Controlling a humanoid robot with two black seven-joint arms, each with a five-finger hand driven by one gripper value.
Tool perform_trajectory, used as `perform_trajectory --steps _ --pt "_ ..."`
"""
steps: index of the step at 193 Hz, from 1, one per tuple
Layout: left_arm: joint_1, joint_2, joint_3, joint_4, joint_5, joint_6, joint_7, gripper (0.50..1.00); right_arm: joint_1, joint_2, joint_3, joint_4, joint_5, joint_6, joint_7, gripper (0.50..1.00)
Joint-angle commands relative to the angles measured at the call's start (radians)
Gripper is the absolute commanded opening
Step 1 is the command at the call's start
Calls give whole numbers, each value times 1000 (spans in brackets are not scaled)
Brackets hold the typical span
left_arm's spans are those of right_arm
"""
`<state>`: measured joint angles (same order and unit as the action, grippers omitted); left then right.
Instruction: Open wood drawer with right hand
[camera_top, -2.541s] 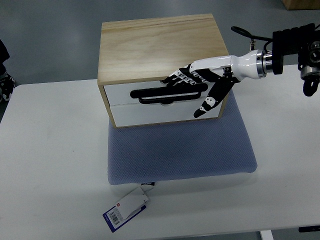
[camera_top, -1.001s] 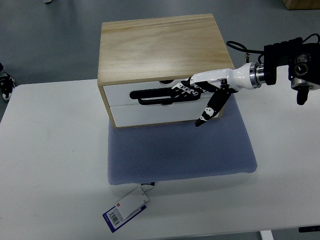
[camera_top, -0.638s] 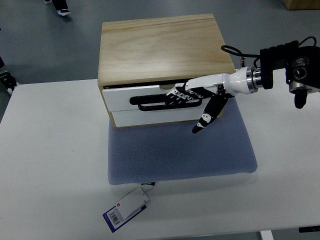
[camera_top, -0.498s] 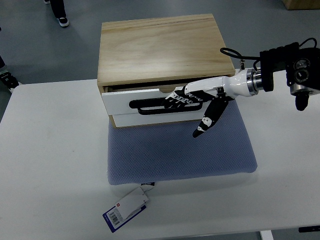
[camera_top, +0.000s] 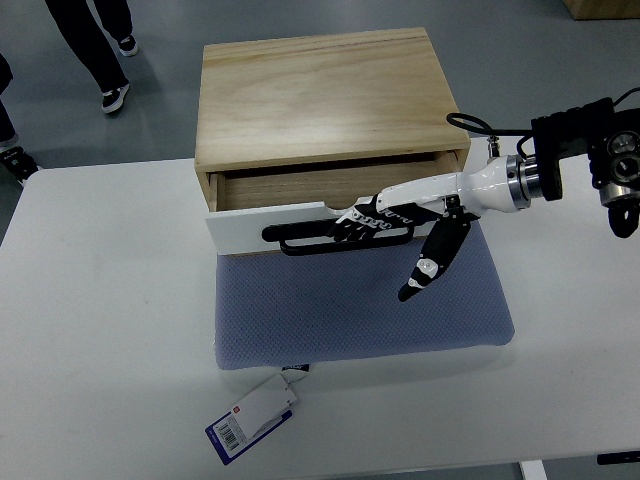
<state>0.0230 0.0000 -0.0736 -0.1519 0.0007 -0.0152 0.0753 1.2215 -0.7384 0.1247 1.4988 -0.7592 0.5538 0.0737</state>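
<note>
Table (camera_top: 100, 300): white, carrying the wooden box (camera_top: 320, 95) at its far middle.
Box: sits on the back edge of a blue mat (camera_top: 360, 310).
Drawer (camera_top: 300, 225): shut moments ago — now slid well out of the box front, its wooden inside showing; opening still under way.
Right hand (camera_top: 385, 215): fingers hooked on the drawer's black handle (camera_top: 320, 238), thumb hanging free.
Tag (camera_top: 252, 415): in front of the mat.

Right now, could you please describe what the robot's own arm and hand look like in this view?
Only one arm shows, entering from the picture's right. The right hand has black segmented fingers with white patches, and a glossy white shell over its back. A silver metal ring joins the wrist to a bulky black forearm housing, and a thin black cable loops above the wrist.
</note>
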Motion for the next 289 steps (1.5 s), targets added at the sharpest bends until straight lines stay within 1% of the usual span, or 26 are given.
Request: perform_trajectory --steps 1,133,201,218,241,274,275,289 --pt "0 0 0 0 1 0 0 1000 -2 -10 -8 18 0 0 0 940" --pt "0 0 0 0 -1 0 0 1000 -2 -65 -25 124 1 0 -3 940" --pt "0 0 0 0 -1 0 0 1000 12 -79 -17 129 3 3 -5 940" --pt "0 0 0 0 1 0 0 1000 15 -96 -10 129 8 11 -6 940" --pt "0 0 0 0 -1 0 0 1000 59 -105 -8 129 18 55 -9 940" --pt "0 0 0 0 -1 0 0 1000 90 -136 -8 130 52 57 -11 940" --pt "0 0 0 0 -1 0 0 1000 113 -144 -8 130 85 57 -14 940" --pt "0 0 0 0 -1 0 0 1000 130 -173 -8 130 144 57 -18 940"
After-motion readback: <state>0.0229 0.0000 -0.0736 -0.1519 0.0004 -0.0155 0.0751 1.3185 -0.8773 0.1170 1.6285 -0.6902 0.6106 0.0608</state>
